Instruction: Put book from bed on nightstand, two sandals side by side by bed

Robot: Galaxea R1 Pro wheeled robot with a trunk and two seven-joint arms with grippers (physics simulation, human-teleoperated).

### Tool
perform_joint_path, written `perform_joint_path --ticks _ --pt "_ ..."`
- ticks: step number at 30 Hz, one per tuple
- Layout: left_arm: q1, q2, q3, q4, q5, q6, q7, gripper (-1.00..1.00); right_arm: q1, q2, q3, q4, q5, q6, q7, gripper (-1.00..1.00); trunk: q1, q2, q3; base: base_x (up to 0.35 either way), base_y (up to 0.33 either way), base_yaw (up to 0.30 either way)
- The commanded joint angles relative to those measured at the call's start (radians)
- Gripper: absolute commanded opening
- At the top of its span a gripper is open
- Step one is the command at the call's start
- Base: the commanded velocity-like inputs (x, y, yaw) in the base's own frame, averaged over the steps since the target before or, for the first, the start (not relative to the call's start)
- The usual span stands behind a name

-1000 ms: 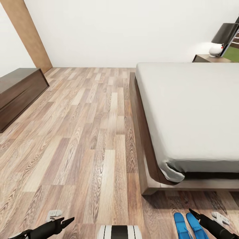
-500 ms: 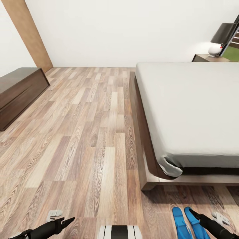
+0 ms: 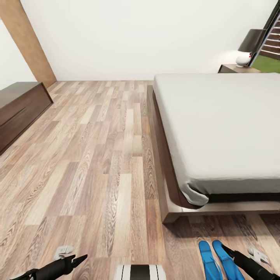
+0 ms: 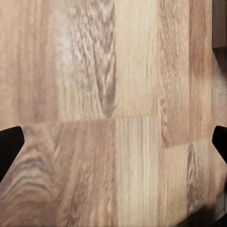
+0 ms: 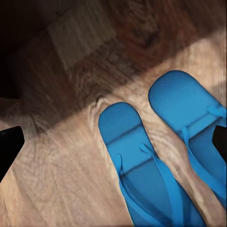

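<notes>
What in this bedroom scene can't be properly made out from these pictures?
- Two sandals: head view, toes cut off by the bottom edge, partly behind the right gripper.
- Bed: cut off by the right edge.
- Nightstand: mostly behind the mattress.

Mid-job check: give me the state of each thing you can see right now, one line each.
two sandals: flat on the floor, side by side, near the bed's foot corner.
bed: mattress top bare where visible; no book on it.
nightstand: upright beyond the bed, lamp on top.
left gripper: open, empty, over bare floor.
right gripper: open, empty, above the sandals.
</notes>
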Motion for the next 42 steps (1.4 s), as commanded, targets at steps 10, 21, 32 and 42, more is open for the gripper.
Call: perform_joint_path --ticks 10,21,32,42 --pt "0.0 0.0 0.009 0.0 -0.01 -0.003 -0.004 1.0 -0.001 0.001 -0.009 -0.001 0.003 0.01 0.007 1.0 0.0 0.0 0.011 0.0 0.0 -0.218" --pt "0.0 0.0 0.009 0.0 -0.01 -0.003 -0.004 1.0 -0.001 0.001 -0.009 -0.001 0.003 0.01 0.007 1.0 0.0 0.0 0.019 0.0 0.0 -0.26" --pt "0.0 0.0 0.009 0.0 -0.01 -0.003 -0.004 1.0 -0.001 0.001 -0.009 -0.001 0.003 0.01 0.007 1.0 0.0 0.0 0.026 0.0 0.0 -0.272" --pt "0.0 -0.003 0.007 0.001 -0.01 -0.003 -0.005 1.0 -0.001 0.012 0.005 0.223 0.06 0.009 0.0 1.0 0.0 0.0 0.031 0.0 0.0 -0.276"
